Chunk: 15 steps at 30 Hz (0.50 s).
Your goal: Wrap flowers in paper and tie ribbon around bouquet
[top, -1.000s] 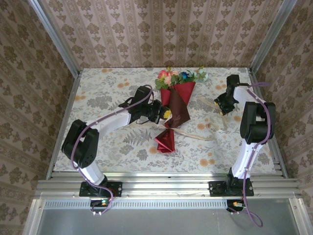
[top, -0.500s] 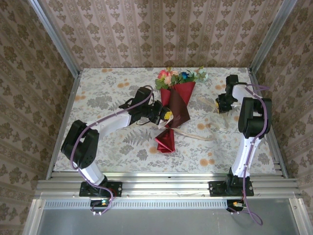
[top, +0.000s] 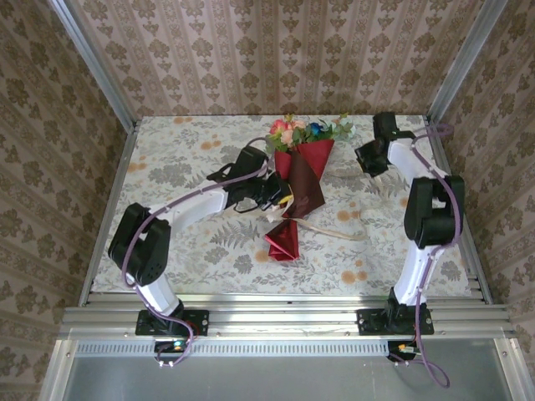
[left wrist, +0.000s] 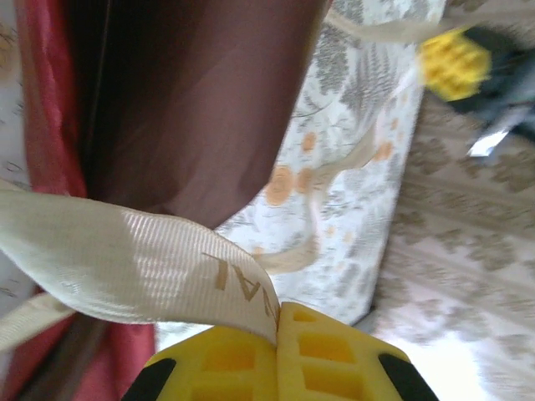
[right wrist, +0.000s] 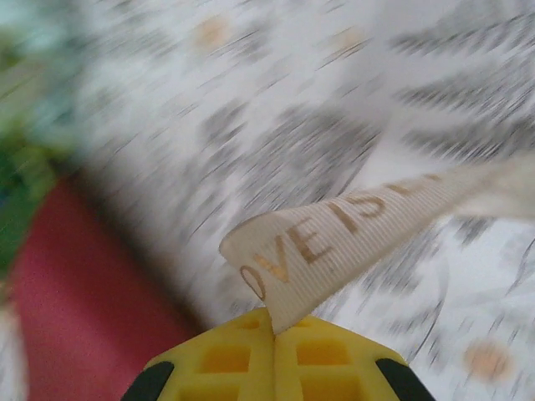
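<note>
Clamping, left gripper (left wrist: 277, 322): jaws were together on one end of the ribbon (left wrist: 142, 267), just left of the bouquet's narrow part.
Right gripper (right wrist: 273, 330): jaws were together on the other end, gold-lettered, at the far right of the table (top: 167, 167).
Bouquet (top: 303, 171): lay mid-table, flowers (top: 305, 131) at the far end, crumpled paper (top: 282, 241) tail at the near end.
Slack ribbon: lay on the table right of the bouquet.

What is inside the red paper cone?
The flowers: their pink, orange and blue heads and green leaves poke out of the wide top of the paper. Their stems cannot be seen, because the paper covers them.
</note>
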Available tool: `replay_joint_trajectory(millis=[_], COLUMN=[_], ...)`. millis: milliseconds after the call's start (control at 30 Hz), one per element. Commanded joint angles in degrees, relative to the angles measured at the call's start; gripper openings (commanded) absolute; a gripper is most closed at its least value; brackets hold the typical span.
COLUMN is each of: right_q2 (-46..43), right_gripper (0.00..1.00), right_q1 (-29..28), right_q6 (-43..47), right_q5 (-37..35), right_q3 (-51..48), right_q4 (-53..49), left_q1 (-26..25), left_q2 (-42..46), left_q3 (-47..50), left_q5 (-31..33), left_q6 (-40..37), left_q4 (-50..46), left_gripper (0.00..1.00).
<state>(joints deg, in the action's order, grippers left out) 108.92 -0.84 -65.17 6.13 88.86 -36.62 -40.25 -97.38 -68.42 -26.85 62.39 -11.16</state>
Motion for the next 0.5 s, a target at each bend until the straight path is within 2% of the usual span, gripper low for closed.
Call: replay_joint_trajectory(millis=[0,167,467], right_q2=[-9.75,-14.00,-3.17], right_gripper=[0.00,0.00,0.00], right_q1=[-4.88,-13.36,-25.09], right_q6=[3.94,4.55,7.43], right_q5=[-2.78,-3.05,2.33], right_q3=[-1.02,3.37,26.18], right_q4=[-3.70,-4.07,-5.65], left_q1=[-2.29,-6.63,-14.70], left_q2=[3.87,6.81,5.39], left_q3=[4.90,11.46,13.80], left_q5=[8.49,18.03,37.07], left_q6=[-12.98,-20.38,-33.57], left_q4=[0.67,6.81,7.92], left_gripper=[0.00,0.00,0.00])
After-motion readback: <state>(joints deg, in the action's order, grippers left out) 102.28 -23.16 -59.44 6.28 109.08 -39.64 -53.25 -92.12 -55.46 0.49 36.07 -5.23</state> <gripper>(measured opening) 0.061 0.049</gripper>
